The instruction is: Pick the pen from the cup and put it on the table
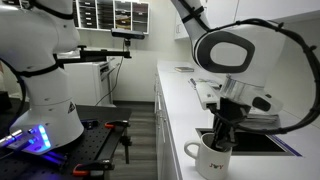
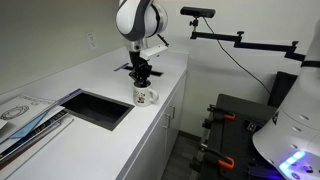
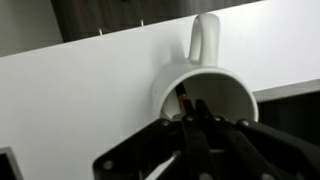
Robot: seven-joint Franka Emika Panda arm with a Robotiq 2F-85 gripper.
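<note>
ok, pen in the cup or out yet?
In. The wrist view shows the pen inside the cup, with the gripper reaching into its mouth. Cannot tell whether the pen is gripped.

No legible text, label, brand or number in any view, except on the cup. Cup (image 1: 208,156) (image 2: 146,96): small dark mark on its side, seen in both exterior views, reading roughly 'JOY' in the first.
</note>
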